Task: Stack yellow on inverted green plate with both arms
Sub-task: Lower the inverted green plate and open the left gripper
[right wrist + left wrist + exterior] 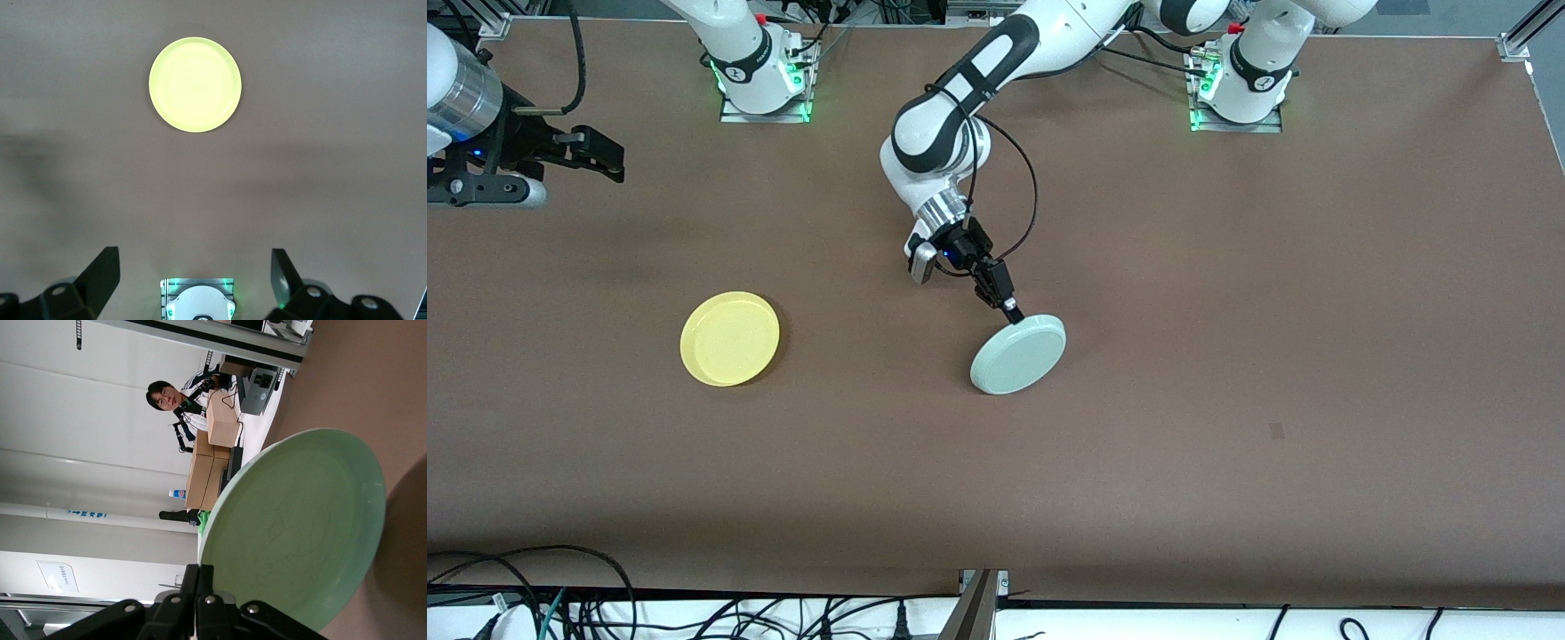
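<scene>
Left gripper [1009,308] clamps the tilted green plate's [1018,354] rim; right gripper [193,280], fingers apart, waits above the yellow plate [730,338].

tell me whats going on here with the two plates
The left gripper is shut on the rim of the green plate and holds it tilted over the middle of the table, underside showing. The yellow plate lies flat and untouched, right side up, toward the right arm's end. The right gripper waits open, high over that end of the table. Nothing is stacked yet.
</scene>
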{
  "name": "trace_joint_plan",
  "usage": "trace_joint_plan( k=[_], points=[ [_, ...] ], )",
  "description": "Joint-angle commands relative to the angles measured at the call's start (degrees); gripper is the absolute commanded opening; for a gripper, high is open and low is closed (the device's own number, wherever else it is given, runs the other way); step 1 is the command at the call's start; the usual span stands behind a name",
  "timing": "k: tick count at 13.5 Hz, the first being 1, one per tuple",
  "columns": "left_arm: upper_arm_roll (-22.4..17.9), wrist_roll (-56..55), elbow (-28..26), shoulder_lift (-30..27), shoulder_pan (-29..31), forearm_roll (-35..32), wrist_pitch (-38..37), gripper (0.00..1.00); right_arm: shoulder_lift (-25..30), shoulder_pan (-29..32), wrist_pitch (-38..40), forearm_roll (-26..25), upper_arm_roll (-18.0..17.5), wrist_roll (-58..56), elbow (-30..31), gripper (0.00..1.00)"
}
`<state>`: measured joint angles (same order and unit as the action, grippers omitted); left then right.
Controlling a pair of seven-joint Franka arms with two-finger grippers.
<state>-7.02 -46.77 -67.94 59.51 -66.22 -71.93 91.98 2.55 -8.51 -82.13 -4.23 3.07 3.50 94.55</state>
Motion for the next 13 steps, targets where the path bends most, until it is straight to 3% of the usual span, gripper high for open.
trace_joint_plan(
  k=[1, 2, 6, 13],
  points=[
    [-0.19, -2.09, 1.76, 1.83, -1.54, -0.15, -1.44, 0.75, -0.01, -0.01, 0.92, 0.02, 0.01, 0.64, -0.68, 1.00],
    [-0.19, -4.36, 1.84, 1.75, -1.89, 1.08, -1.36, 1.00, -0.01, -0.01, 0.92, -0.07, 0.10, 0.64, -0.68, 1.00],
    [2.00, -21.31, 1.23, 2.54, -2.68, 3.55, 0.64, 1.00, 0.08, -0.01, 1.00, -0.07, 0.01, 0.64, -0.68, 1.00],
    [3.24, -40.93, 1.23, 2.71, -1.19, 9.53, 19.70, 1.00, 0.08, -0.01, 1.09, 0.02, 0.10, 0.46, -0.68, 1.00]
  ],
)
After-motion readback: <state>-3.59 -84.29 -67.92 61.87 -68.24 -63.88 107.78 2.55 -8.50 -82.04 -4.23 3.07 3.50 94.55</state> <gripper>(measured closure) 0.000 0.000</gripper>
